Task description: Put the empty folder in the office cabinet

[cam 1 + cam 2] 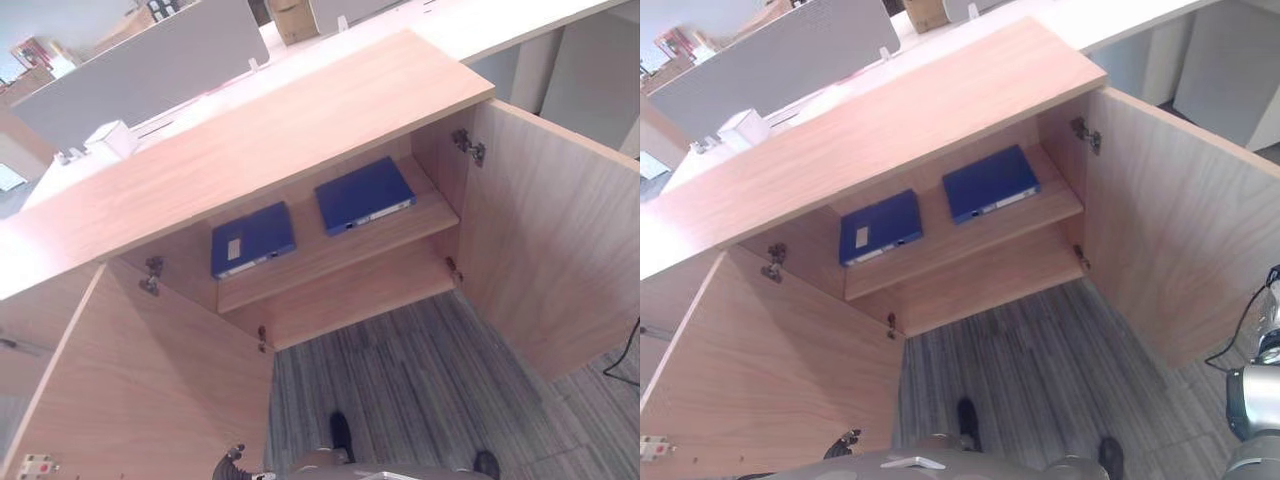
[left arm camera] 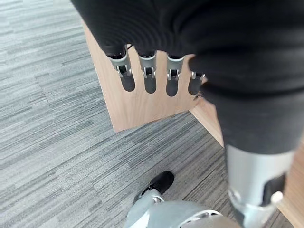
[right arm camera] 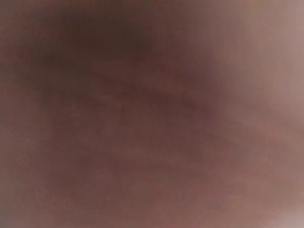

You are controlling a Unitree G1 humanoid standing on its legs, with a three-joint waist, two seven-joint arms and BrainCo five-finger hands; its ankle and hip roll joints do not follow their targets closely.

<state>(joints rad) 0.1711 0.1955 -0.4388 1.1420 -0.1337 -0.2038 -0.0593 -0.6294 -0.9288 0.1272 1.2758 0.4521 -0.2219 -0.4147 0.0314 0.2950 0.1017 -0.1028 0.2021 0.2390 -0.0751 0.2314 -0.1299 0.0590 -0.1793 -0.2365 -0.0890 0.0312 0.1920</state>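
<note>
Grey carpet (image 2: 57, 142) under the left hand (image 2: 156, 76), fingers straight and holding nothing, cabinet door (image 2: 142, 104) just past the fingertips. I'd swing it shut gently, both blue folders (image 1: 252, 240) are shelved.

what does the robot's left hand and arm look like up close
In the left wrist view, the left hand has a dark ribbed cover over its back and wrist, with a row of silver fingers emerging from it, metal links showing at their bases. Behind them stands a light wooden cabinet door on grey striped carpet.
</note>
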